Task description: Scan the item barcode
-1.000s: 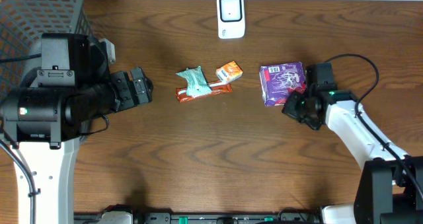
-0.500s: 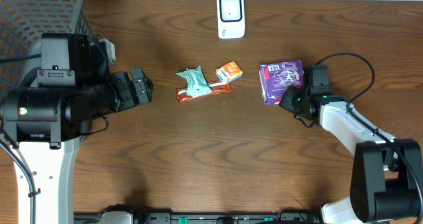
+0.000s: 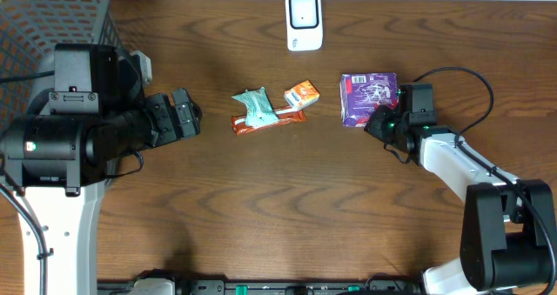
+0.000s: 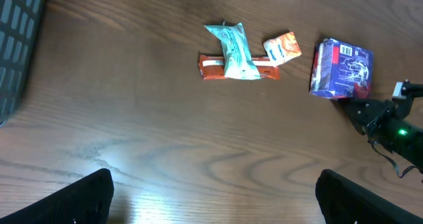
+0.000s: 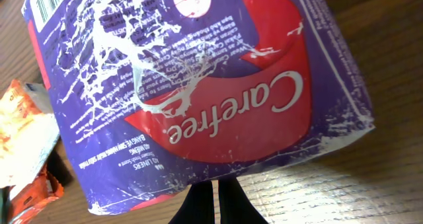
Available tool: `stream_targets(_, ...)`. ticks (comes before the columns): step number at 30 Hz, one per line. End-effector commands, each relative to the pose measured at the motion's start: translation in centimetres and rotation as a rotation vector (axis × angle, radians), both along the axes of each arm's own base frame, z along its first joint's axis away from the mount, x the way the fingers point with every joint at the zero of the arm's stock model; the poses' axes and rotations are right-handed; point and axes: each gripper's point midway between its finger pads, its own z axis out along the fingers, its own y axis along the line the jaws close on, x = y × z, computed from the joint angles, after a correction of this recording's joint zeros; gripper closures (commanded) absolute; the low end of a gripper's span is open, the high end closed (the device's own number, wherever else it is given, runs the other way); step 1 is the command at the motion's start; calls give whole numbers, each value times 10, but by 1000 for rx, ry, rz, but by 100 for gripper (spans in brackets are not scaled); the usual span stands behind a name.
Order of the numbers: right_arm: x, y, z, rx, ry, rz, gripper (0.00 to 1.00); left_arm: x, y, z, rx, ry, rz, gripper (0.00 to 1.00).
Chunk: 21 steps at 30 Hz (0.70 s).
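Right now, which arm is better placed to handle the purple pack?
Right, probably. Its shut gripper is right at the purple pack's edge; the left gripper, open, is far across the table.

Left pincer [image 3: 190, 114] spread wide — right pincer [image 5: 216, 202] closed.

Purple pack [image 5: 198, 85]: white "Carefree" across its red swoosh, mid-frame in the right wrist view and reading upside down. There's a small white "LINERS" line toward the lower left, and the other fine print is too small to read. Barcode [image 5: 51, 0] sits at the pack's upper-left corner, digits illegible.
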Motion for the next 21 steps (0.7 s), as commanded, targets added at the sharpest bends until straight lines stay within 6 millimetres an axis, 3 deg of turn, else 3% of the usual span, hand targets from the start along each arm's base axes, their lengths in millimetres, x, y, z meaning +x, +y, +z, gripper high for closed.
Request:
stream_targets(1, 4, 6, 10, 30, -13, 36, 99, 1, -2, 5, 1, -16, -13, 2)
stream_targets(7, 5, -1, 52, 0, -19, 80, 90, 1, -2, 5, 0, -17, -13, 2)
stream_targets(11, 0, -4, 86, -17, -22, 103, 79, 1, -2, 5, 1, -16, -13, 2)
stream_targets(12, -5, -1, 99, -12, -29, 129, 62, 1, -2, 5, 1, -16, -13, 2)
stream_targets(13, -6, 3, 104, 2, -36, 146, 51, 1, -2, 5, 1, -16, -13, 2)
stream_targets(16, -13, 27, 114, 83, -59, 244, 31, 1, -2, 5, 1, -16, -13, 2)
stream_targets(20, -23, 54, 114, 128, -45, 318, 1, 1, -2, 5, 0, -17, -13, 2)
stream_targets(21, -26, 61, 112, 133, -32, 328, 1, 1, -2, 5, 1, -16, -13, 2)
